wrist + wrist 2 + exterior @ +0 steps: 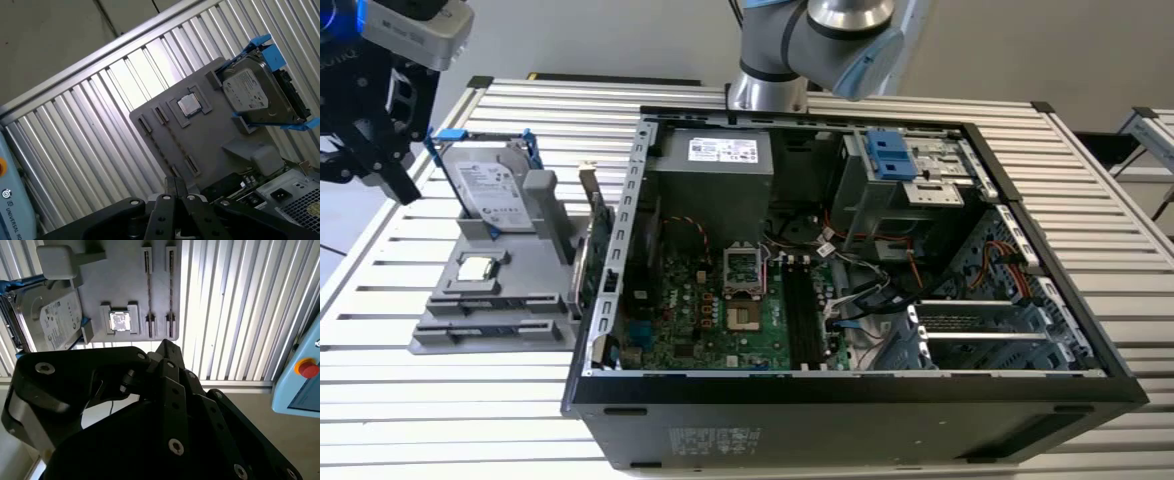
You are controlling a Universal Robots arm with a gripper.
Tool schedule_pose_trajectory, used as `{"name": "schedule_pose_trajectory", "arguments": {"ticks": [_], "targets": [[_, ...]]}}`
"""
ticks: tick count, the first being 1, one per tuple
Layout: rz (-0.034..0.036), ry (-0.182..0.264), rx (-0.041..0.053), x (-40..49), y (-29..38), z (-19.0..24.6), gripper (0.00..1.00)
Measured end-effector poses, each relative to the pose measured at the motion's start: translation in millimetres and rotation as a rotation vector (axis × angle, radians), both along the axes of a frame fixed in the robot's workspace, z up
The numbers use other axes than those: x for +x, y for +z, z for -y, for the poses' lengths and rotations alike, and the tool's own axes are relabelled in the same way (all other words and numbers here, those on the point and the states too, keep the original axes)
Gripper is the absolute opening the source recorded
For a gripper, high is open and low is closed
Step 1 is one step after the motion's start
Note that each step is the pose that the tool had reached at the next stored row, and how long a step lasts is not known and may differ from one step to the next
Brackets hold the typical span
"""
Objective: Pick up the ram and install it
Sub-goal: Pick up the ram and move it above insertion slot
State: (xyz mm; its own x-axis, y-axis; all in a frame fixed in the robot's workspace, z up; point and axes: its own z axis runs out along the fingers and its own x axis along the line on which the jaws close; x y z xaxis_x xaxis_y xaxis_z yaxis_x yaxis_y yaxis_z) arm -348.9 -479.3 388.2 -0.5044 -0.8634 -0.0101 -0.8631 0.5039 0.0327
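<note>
The gripper (400,185) hangs high over the exterior view's left edge of the table, above a gray holder (447,335). In the first wrist view its fingertips (168,189) are drawn together, and I see nothing between the jaws and nothing touching them. The holder carries a hard drive (494,185) and a small square chip (478,268). In the second wrist view, 2 long slots (148,290) of the holder show thin dark lines. I cannot tell if one is the ram. The open computer case (854,400) lies beside the holder.

Open PC case (854,395) on table (454,420), HDD (494,190) in fixture (494,335), gripper (371,160) near HDD
</note>
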Motion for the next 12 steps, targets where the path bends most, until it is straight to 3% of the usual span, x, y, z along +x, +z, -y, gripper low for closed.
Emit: {"name": "schedule_pose_trajectory", "arguments": {"ticks": [12], "targets": [[0.0125,0.12,0.0002,0.0,0.0,0.0,0.0]]}}
